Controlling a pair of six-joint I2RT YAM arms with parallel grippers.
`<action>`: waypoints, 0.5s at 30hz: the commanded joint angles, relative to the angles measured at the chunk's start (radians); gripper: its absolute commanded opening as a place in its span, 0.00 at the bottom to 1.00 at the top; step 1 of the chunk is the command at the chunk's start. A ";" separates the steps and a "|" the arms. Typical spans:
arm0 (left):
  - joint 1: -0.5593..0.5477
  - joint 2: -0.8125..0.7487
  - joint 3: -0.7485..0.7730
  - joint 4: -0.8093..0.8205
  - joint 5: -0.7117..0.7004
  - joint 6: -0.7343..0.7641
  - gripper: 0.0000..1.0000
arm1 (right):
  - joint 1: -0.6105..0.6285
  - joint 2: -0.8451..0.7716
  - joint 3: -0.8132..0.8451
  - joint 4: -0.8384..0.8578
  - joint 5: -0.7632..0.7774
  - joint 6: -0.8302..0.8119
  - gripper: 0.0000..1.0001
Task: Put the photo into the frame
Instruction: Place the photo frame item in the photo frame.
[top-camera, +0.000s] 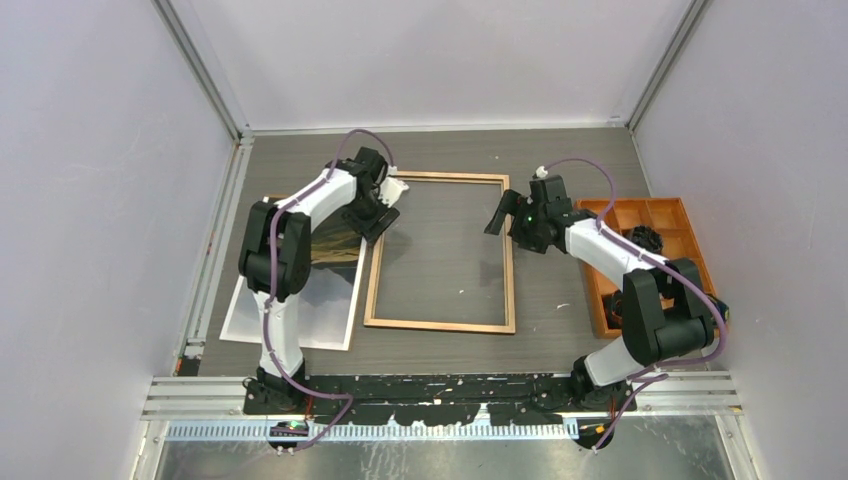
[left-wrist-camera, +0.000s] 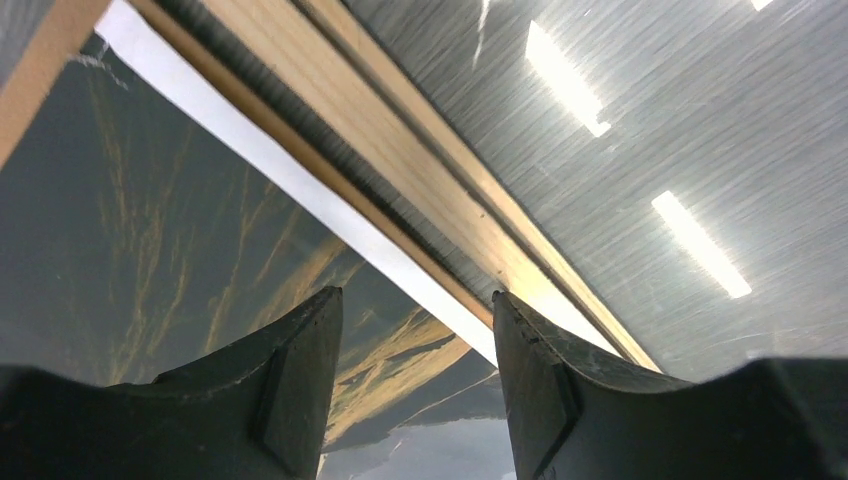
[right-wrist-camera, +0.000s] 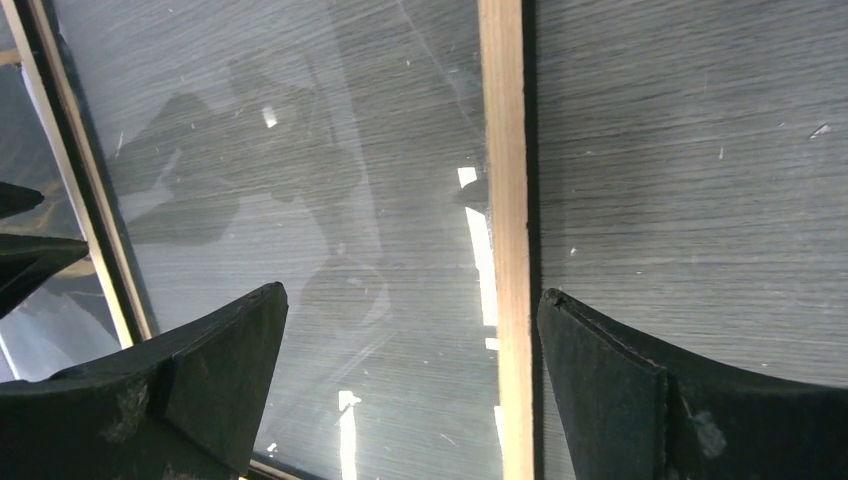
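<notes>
The frame (top-camera: 375, 275) lies flat mid-table, light wood side up, with a reflective pane inside it. The photo (top-camera: 335, 245) lies just left of it, dark landscape up. In the left wrist view the photo (left-wrist-camera: 180, 230) shows its white border beside the frame's wood rail (left-wrist-camera: 420, 190). My left gripper (top-camera: 380, 222) is open over the photo's right edge by the frame's far left corner; its jaws (left-wrist-camera: 415, 300) stand wide with nothing pinched. My right gripper (top-camera: 496, 215) is open above the frame's right rail (right-wrist-camera: 503, 200), which passes between its jaws (right-wrist-camera: 412, 295) near the right finger.
An orange compartment tray (top-camera: 690, 215) stands at the right with a black object (top-camera: 645, 238) in it. A brown board edge (top-camera: 272, 198) shows at the photo's far side. A large white surface (top-camera: 290, 310) lies left of the frame's near half.
</notes>
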 joint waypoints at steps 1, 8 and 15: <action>-0.041 0.018 0.060 -0.016 0.018 -0.020 0.59 | -0.008 -0.057 -0.004 0.055 -0.020 0.037 1.00; -0.085 0.067 0.120 -0.034 0.038 -0.034 0.59 | -0.013 -0.113 0.010 -0.008 0.019 0.036 1.00; -0.036 -0.009 0.151 -0.089 0.095 -0.043 0.59 | -0.012 -0.194 0.051 -0.110 0.042 0.047 1.00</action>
